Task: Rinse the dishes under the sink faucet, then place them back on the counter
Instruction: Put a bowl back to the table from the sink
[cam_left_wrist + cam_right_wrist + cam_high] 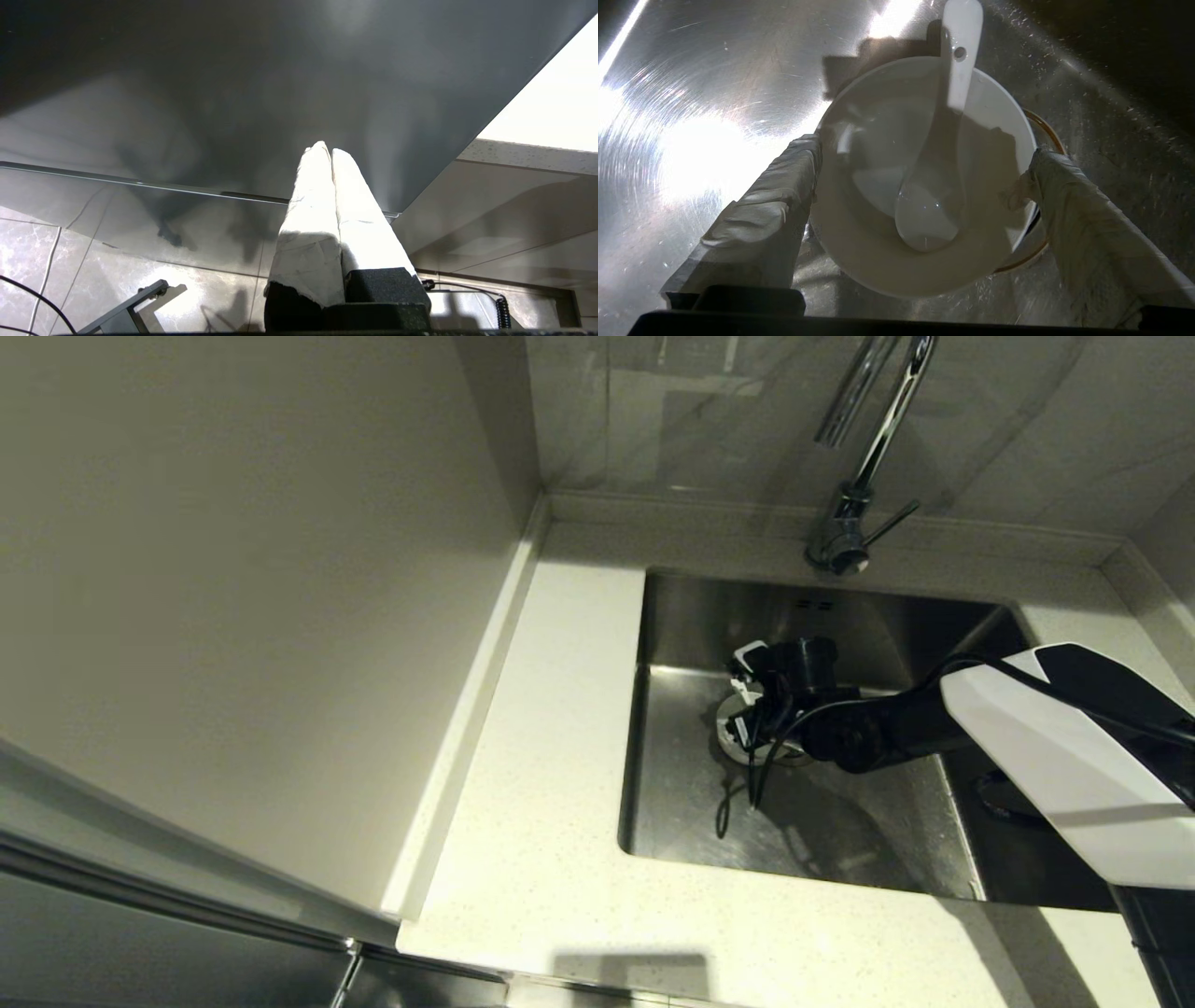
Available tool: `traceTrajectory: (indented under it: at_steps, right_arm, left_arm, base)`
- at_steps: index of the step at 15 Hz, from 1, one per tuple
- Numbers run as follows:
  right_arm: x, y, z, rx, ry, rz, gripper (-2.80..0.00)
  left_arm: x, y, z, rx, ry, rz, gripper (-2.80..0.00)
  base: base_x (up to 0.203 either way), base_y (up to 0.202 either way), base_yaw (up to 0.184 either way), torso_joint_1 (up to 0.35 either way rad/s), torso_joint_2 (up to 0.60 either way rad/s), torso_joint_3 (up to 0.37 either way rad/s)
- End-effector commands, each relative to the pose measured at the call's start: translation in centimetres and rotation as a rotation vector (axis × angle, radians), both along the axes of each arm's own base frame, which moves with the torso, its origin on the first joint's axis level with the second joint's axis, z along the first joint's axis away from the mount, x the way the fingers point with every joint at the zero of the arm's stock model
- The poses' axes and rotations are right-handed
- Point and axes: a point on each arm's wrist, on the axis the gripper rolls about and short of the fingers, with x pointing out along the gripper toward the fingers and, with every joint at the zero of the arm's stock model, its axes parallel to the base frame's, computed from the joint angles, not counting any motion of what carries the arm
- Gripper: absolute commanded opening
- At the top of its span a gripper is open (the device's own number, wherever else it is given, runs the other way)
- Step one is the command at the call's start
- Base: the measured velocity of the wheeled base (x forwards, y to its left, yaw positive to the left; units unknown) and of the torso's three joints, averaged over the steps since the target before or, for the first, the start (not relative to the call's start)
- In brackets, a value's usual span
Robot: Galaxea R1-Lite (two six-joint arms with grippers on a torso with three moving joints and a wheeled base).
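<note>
The white bowl [873, 140] sits in the steel sink [691, 803] on a brown-edged plate [1046, 128], of which only a sliver shows. A white spoon [957, 74] lies in the bowl, its handle over the rim. My right gripper [924, 147] reaches down into the sink [691, 93] and stands open. Its wrapped fingers [784, 186] flank the bowl close to the rim on either side. From the head view, the right gripper [752, 709] covers most of the dishes. The faucet [878, 429] rises behind the basin. My left gripper [327, 149] is shut and empty, parked below the counter.
The pale counter [551, 756] runs round the sink on the left and front. A tall flat panel [233, 569] closes the left side. A loop of cable shows in the right of the basin, partly behind my right arm [1055, 747].
</note>
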Motion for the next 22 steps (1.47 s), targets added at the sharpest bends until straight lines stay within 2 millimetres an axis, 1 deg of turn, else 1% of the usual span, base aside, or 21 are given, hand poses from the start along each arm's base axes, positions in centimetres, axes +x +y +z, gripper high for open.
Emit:
traceTrajectory:
  at_steps: [1,9,12,13,22]
  right_arm:
    - [0.5,0.1,-0.7,-0.005,0.0,-0.006,0.0]
    - [1.8,0.3,-1.8,-0.026,-0.019,-0.029,0.0]
    - [1.9,0.2,-1.8,-0.027,-0.019,-0.034,0.0]
    - [1.9,0.1,-1.7,-0.027,-0.021,-0.035,-2.8]
    - [2.4,-0.4,-1.0,-0.017,-0.047,-0.049,-2.8]
  left_arm:
    - [0.0,0.0,0.0,-0.001,-0.004,0.0,-2.8]
    - [0.0,0.0,0.0,-0.001,-0.004,0.0,-2.8]
    - [0.0,0.0,0.0,-0.001,-0.004,0.0,-2.8]
    - [0.0,0.0,0.0,-0.001,-0.004,0.0,-2.8]
    - [0.0,0.0,0.0,-0.001,-0.004,0.0,-2.8]
  base:
    - [0.0,0.0,0.0,0.0,0.0,0.0]
    - [0.0,0.0,0.0,0.0,0.0,0.0]
    - [0.0,0.0,0.0,0.0,0.0,0.0]
    - [0.0,0.0,0.0,0.0,0.0,0.0]
    - [0.0,0.0,0.0,0.0,0.0,0.0]
